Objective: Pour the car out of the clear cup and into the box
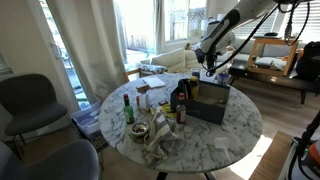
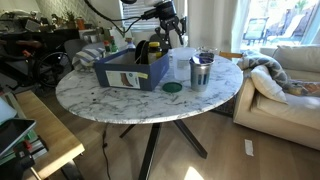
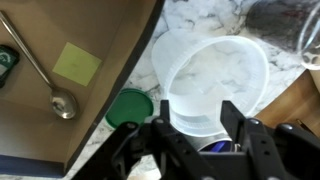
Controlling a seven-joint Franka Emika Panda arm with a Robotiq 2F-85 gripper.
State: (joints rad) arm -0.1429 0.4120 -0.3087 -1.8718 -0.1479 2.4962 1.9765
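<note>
The clear cup (image 3: 215, 70) stands on the table below my gripper's open fingers (image 3: 198, 115). I see it from above and down into it. A small blue thing (image 3: 207, 146) shows at its near end; I cannot tell if it is the car. The navy box (image 3: 120, 70) lies to the left of the cup, its open inside holding a metal spoon (image 3: 40, 75) and a yellow-green note (image 3: 78, 62). In both exterior views my gripper (image 1: 208, 68) (image 2: 170, 32) hangs above the table by the box's (image 1: 212, 104) (image 2: 128, 70) edge.
A green lid (image 3: 128, 108) (image 2: 173, 87) lies on the marble table beside the box. A steel tumbler (image 2: 201, 72) stands near it. Dark bottles (image 1: 128, 108) (image 1: 181, 100) and a crumpled cloth (image 1: 160, 145) fill the table's other side. Grey chairs (image 1: 30, 100) and a sofa (image 2: 285, 80) surround the table.
</note>
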